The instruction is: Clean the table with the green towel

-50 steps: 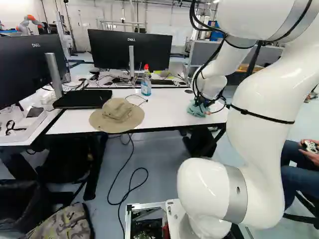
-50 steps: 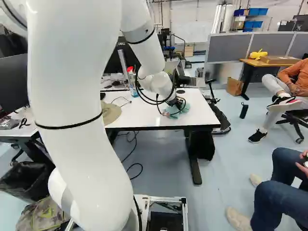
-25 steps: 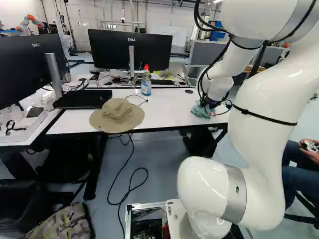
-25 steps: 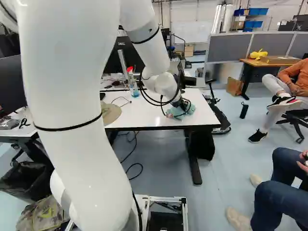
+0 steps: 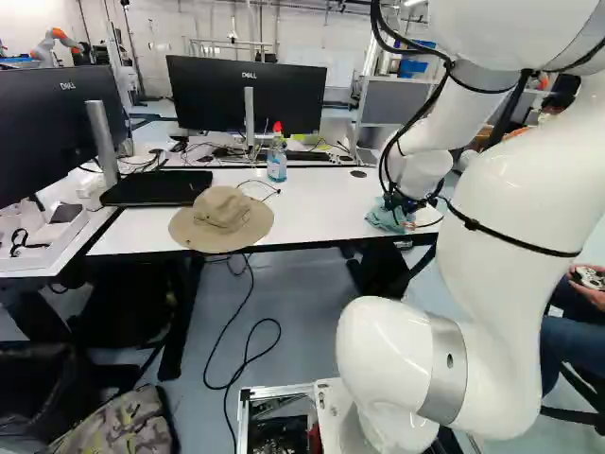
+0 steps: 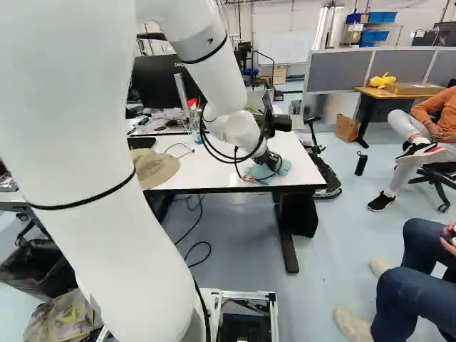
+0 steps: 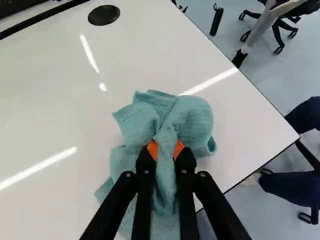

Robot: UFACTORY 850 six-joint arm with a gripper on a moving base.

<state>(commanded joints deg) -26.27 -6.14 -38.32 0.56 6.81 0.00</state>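
Buried in cloth, cropped at the edges!
Can't see the tips of the orange pads [image 7: 152, 148], sunk in the green towel [image 7: 137, 122], nor its near end, cut off at six o'clock from the gripper [image 6: 268, 159] in the wrist view! Right base view: can't see past the arm [image 6: 85, 192] to the nine o'clock side of the hat [image 6: 160, 168]. Left base view: can't get the whole monitor [image 5: 47, 142], cropped just past nine o'clock, or make out another robot [image 5: 59, 35], too small at ten!
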